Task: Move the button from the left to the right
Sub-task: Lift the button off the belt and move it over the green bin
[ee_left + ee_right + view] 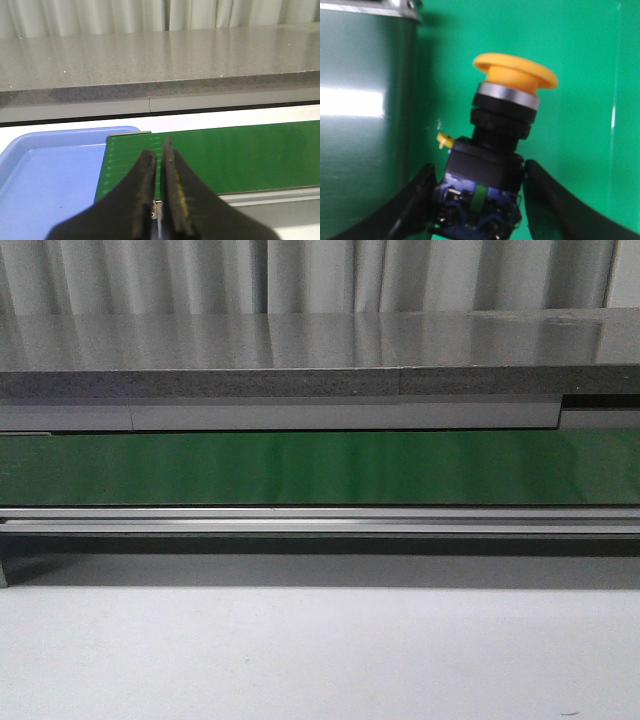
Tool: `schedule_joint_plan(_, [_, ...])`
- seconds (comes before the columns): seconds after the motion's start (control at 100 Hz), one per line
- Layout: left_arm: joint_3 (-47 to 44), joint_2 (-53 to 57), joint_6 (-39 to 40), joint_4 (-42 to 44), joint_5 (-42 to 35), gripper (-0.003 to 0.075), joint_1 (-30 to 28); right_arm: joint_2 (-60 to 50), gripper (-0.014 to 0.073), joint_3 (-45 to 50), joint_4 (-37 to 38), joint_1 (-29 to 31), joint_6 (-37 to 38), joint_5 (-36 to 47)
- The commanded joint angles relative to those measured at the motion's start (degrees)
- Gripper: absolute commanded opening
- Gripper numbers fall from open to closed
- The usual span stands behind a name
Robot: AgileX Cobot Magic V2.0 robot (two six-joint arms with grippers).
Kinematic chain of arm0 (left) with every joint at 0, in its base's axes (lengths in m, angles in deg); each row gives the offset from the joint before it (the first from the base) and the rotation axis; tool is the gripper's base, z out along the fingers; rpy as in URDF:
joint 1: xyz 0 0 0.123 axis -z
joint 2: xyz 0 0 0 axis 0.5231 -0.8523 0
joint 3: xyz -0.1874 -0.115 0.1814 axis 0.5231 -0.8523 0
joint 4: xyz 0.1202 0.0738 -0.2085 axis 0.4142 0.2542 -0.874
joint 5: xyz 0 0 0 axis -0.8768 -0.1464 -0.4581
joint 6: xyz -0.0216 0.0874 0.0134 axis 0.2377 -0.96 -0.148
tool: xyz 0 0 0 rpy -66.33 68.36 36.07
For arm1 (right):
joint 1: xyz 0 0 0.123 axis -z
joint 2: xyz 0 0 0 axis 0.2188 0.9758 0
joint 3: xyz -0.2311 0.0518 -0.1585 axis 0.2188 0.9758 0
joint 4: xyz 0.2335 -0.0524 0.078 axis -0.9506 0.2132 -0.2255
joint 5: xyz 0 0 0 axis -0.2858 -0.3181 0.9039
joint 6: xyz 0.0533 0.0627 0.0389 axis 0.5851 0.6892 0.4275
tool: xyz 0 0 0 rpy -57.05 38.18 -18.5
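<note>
Gripping the button (492, 150) – matt yellow mushroom cap – right gripper (479, 200) (left gripper (159, 165) closed, empty)

The button (492, 150) has a matt yellow plastic cap, a shiny metal collar and a black plastic body; the conveyor belt (320, 467) looks smooth, glossy green; the counter (150, 62) is polished speckled stone; the tray (45, 175) is smooth blue plastic.

No text, label, brand, number or sign can be read in any view. Nothing legible is seen on the button (495, 150), the green belt (320, 468) or the blue tray (50, 180).
</note>
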Motion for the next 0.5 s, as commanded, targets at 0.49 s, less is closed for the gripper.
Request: schedule_joint_plan(0.49, [1.72, -0.45, 0.61, -0.2, -4.65, 0.0005, 0.17, 4.87, 0.0214, -1.77, -2.68, 1.28, -0.85, 0.77])
